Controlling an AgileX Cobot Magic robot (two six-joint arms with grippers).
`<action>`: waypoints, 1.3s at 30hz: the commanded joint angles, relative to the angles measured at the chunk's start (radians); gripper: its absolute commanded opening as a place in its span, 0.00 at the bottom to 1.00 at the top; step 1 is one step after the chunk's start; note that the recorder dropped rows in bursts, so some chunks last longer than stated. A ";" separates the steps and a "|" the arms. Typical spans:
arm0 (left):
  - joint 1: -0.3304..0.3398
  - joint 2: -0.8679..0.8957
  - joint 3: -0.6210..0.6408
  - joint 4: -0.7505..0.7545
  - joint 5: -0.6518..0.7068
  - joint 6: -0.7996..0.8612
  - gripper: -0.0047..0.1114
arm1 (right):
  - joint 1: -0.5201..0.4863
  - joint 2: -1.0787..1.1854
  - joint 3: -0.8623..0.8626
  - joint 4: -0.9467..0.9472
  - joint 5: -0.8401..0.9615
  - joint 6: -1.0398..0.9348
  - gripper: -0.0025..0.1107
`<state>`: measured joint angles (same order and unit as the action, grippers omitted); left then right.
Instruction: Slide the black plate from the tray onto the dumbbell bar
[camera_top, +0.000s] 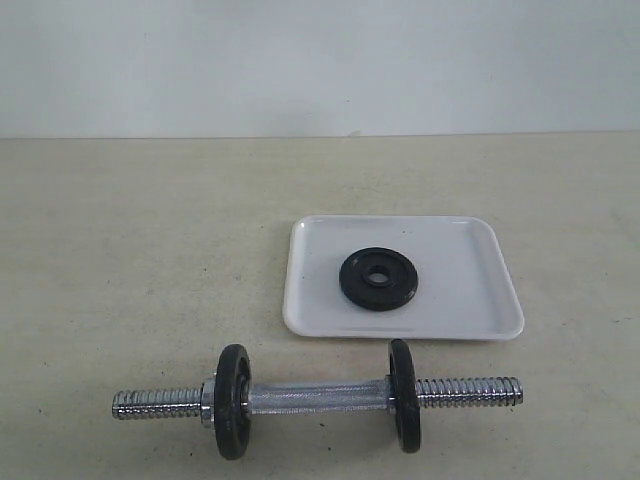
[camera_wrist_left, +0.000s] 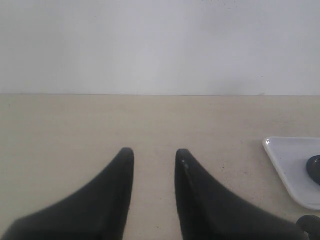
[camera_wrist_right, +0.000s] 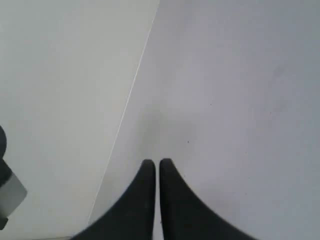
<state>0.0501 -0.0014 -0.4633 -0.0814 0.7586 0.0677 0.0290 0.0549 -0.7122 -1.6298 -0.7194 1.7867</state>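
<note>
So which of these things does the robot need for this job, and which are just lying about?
For the job: black plate, tray, dumbbell bar.
Just lying about: one mounted plate, the other mounted plate, table.

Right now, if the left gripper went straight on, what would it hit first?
Nothing close: the left gripper points over bare table toward the pale wall, probably its first bump. The tray sits aside.

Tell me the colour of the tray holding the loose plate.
The tray is glossy white, shown best in the exterior view.
</note>
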 joint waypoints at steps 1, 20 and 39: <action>-0.003 0.001 0.003 -0.007 0.001 0.001 0.27 | 0.015 0.049 -0.104 -0.115 0.028 0.059 0.03; -0.003 0.001 0.003 -0.007 0.001 0.001 0.27 | 0.026 0.197 -0.113 -0.115 0.049 -0.099 0.03; -0.003 0.001 0.003 -0.007 0.001 0.001 0.27 | 0.026 0.197 -0.113 -0.115 0.063 0.309 0.03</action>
<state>0.0501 -0.0014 -0.4633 -0.0814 0.7586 0.0677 0.0506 0.2458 -0.8236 -1.7441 -0.6724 2.0797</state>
